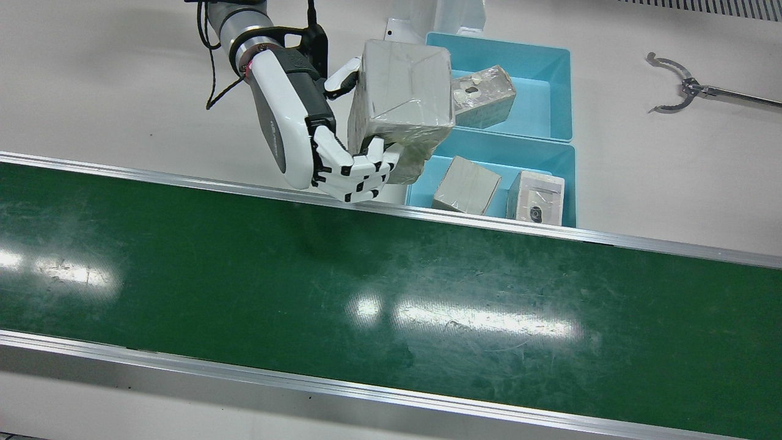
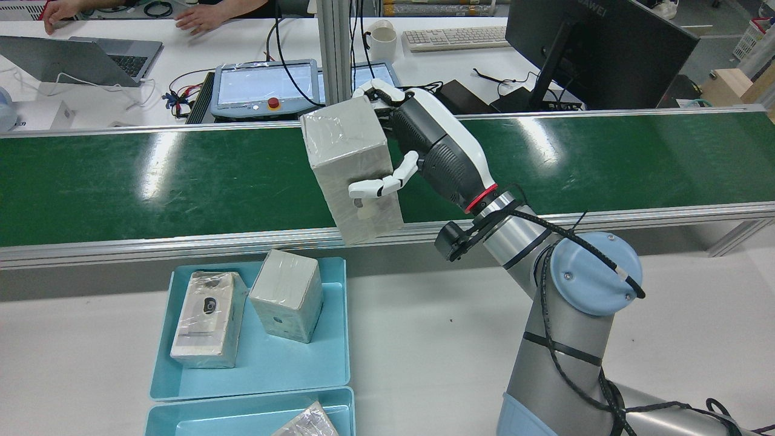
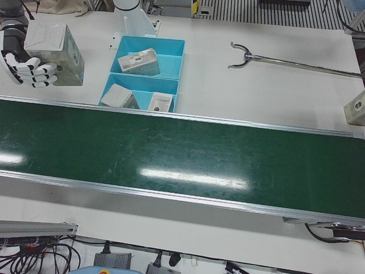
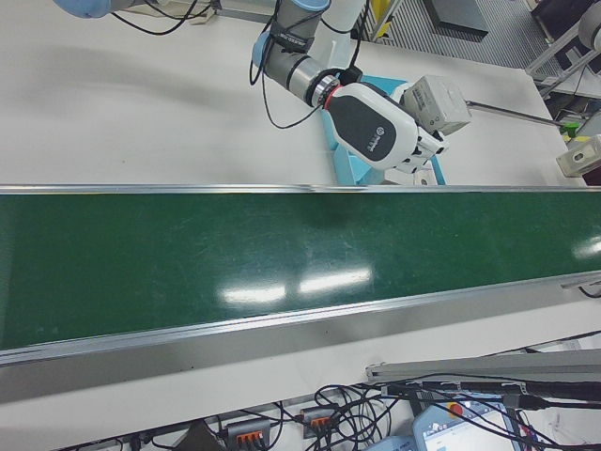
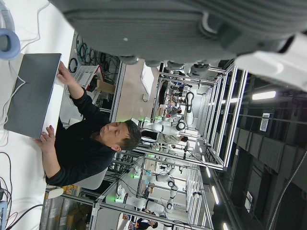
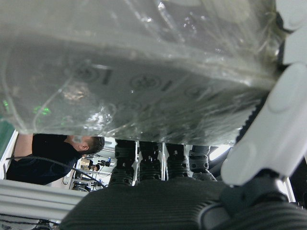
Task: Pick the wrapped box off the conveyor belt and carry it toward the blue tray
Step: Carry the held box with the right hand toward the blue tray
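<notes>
My right hand [image 1: 305, 140] is shut on the wrapped box [image 1: 400, 91], a grey box in clear film, fingers under one side and thumb on the other. It holds the box in the air above the belt's robot-side rail, right beside the blue trays [image 1: 553, 153]. The rear view shows the box [image 2: 351, 175] tilted in the hand [image 2: 436, 145], over the belt's near rail. The right hand view is filled by the box [image 6: 144, 72]. The left hand view shows only a dark part of my left hand [image 5: 192, 28] at the top edge; its pose is unclear.
The green conveyor belt [image 1: 366, 293] has nothing on it. The near tray holds two wrapped boxes [image 1: 467, 186], the far tray [image 1: 550, 91] one. A metal grabber tool [image 1: 684, 88] lies on the table to the right. A small box [image 3: 356, 108] stands at the far edge.
</notes>
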You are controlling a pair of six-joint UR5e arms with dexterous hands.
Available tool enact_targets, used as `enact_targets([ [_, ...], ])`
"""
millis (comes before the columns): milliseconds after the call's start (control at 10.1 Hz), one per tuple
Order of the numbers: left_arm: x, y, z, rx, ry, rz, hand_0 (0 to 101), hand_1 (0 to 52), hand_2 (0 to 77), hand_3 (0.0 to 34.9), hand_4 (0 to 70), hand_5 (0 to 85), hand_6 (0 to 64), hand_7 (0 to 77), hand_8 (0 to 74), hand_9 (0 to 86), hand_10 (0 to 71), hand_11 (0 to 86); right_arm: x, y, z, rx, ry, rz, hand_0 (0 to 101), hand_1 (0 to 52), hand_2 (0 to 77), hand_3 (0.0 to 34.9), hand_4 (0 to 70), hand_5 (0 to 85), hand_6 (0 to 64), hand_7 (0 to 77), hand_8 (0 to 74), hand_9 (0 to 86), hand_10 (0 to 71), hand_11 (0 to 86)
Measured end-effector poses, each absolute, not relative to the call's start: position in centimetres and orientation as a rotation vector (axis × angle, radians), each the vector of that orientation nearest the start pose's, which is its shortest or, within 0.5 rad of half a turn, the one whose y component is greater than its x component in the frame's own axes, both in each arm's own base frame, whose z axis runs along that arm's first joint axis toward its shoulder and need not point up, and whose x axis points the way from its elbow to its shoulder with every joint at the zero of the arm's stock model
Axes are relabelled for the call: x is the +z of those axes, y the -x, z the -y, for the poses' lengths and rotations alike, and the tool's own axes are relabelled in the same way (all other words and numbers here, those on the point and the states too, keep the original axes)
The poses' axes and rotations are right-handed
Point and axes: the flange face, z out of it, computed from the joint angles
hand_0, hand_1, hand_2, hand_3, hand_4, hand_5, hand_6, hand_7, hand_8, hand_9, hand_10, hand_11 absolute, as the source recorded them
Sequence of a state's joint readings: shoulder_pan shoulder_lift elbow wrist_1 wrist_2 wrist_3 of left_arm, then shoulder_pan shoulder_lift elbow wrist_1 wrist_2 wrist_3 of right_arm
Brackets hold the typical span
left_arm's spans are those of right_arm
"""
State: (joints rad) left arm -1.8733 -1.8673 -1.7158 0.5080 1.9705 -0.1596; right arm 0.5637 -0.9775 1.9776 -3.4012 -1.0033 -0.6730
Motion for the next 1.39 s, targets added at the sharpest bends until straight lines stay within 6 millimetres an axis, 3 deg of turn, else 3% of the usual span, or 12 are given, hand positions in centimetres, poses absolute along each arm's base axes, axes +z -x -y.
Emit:
enact_targets([
  [198,50.7,25.8,51.0,-2.334,0.31,-2.175,0,0.0,0.5,0.0,0.0,1.1,0.0,0.0,0.5,0.5,0.5,0.5,19.4,42.0,44.3,-1.53,-0.144,-2.995,46,0.5,29.5,0.0,10.4,69.3,43.6,38.7,50.7,52.9,34.9,50.7],
  [397,50.7,25.8,51.0,-2.334,0.31,-2.175,0,0.0,0.5,0.0,0.0,1.1,0.0,0.5,0.5,0.5,0.5,0.5,18.0,43.7,42.8,-1.518,-0.128,-3.006,47,0.5,28.9,0.0,10.9,69.8,43.6,38.7,50.7,54.0,34.9,50.7],
  [694,50.7,25.8,51.0,-2.334,0.31,-2.175,0,0.0,1.1,0.0,0.0,1.1,0.0,0.0,0.5,0.0,0.0,0.5,17.2,45.8,41.5,-1.473,-0.121,-3.025,46,0.5,28.9,0.0,10.9,69.3,43.6,38.7,50.2,54.5,34.9,50.2],
  [893,50.7,25.8,51.0,-2.334,0.31,-2.175,0,0.0,1.1,0.0,0.0,1.1,0.0,0.0,0.5,0.0,0.5,0.5,17.4,47.2,41.2,-1.456,-0.136,-3.028,46,0.5,28.9,0.0,13.6,68.2,43.6,38.7,45.8,56.7,32.7,49.1],
  [992,50.7,25.8,51.0,-2.334,0.31,-2.175,0,0.0,0.5,0.0,0.0,1.1,0.0,0.0,0.5,0.0,0.0,0.5,17.5,47.6,41.1,-1.45,-0.144,-3.028,46,0.5,28.9,0.0,15.3,67.6,43.6,38.7,40.9,55.6,17.5,33.8],
  [1091,50.7,25.8,51.0,-2.334,0.31,-2.175,0,0.0,0.5,0.0,0.0,1.1,0.0,0.0,0.5,0.0,0.0,0.5,17.5,47.8,41.0,-1.448,-0.15,-3.029,46,0.5,28.4,0.0,15.3,68.2,44.2,37.6,31.6,48.0,14.2,20.7],
  [1190,50.7,25.8,51.0,-2.334,0.31,-2.175,0,0.0,0.5,0.0,0.0,1.1,0.0,0.0,0.5,0.0,0.0,0.5,17.5,48.0,40.9,-1.447,-0.154,-3.029,47,3.8,19.1,0.0,19.6,54.5,46.4,27.3,22.4,40.4,11.4,16.4],
  [1289,50.7,25.8,51.0,-2.334,0.31,-2.175,0,0.0,0.5,0.0,0.0,1.1,0.0,0.0,0.5,0.0,0.0,0.5,17.6,48.1,40.8,-1.447,-0.156,-3.029,47,3.8,19.1,0.0,19.6,54.5,46.4,27.3,22.4,40.4,11.4,16.4],
  [1388,50.7,25.8,51.0,-2.334,0.31,-2.175,0,0.0,0.5,0.0,0.0,1.1,0.0,0.0,0.5,0.0,0.5,0.5,17.6,48.2,40.8,-1.449,-0.156,-3.03,47,13.1,16.4,0.0,9.3,40.4,36.0,15.8,5.5,7.1,4.9,7.6],
])
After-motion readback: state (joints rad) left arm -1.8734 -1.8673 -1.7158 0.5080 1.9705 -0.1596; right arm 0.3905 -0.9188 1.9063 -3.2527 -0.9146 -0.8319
